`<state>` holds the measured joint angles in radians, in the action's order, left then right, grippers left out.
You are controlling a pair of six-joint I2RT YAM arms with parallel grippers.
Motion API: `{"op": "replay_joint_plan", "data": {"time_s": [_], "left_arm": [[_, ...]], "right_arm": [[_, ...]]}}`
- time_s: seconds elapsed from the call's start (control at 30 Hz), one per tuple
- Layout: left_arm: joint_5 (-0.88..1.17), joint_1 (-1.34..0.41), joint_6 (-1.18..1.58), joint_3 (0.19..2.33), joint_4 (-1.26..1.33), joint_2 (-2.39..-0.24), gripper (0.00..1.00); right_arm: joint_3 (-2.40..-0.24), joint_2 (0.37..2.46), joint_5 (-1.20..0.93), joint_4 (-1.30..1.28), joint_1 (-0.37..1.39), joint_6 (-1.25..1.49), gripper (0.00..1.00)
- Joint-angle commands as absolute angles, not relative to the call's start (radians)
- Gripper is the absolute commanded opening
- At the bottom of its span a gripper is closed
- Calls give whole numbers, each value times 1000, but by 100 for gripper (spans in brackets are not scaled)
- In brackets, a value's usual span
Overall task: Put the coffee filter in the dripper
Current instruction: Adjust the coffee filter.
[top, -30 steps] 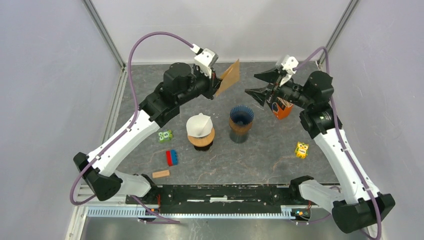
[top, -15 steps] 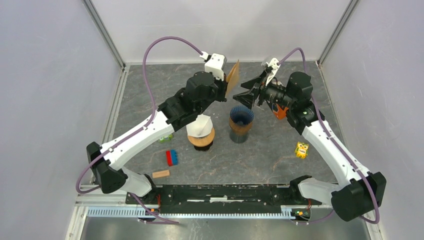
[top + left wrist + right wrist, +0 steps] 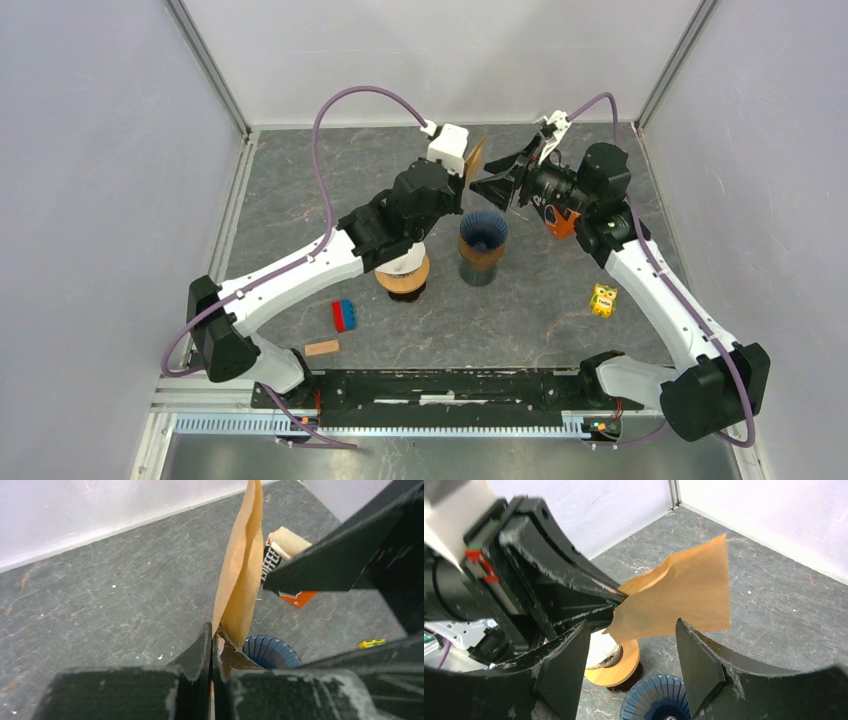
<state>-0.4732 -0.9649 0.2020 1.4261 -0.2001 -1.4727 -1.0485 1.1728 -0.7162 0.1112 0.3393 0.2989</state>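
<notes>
The tan paper cone coffee filter (image 3: 242,575) stands edge-up in the air, its lower corner pinched in the clenched jaws of the left gripper (image 3: 212,637). Facing it, the right gripper (image 3: 631,630) is spread wide, and the filter shows in the gap between its jaws. Below both jaws sits the dark blue ribbed dripper (image 3: 483,232). An orange carton (image 3: 563,222) lies just behind the right jaws.

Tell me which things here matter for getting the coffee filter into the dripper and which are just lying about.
For the job: brown paper coffee filter, pinched by the left gripper; blue dripper; open right gripper.
Just lying about: white cone on wooden stand, orange coffee packet, yellow toy, blue-and-red block, wooden block.
</notes>
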Motion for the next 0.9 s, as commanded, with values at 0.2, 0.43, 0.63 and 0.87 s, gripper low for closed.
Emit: {"op": "replay_joint_plan", "data": {"time_s": [0.2,0.43,0.63,0.87], "left_arm": [[-630,-1043,-130,1328,73,-1440,2],[-649,-1072,-201,1315,117,-1453,2],[-656,-1081,-233,1307,139,-1460,2],[-676,-1083,-260,1300,164,-1461,2]], "right_arm": [[-1009,1176,-754,257,303,470,71],[-983,1175,-735,257,283,494,68],[-969,1176,-747,282,269,524,64],[-926,1140,-791,356,260,575,64]]}}
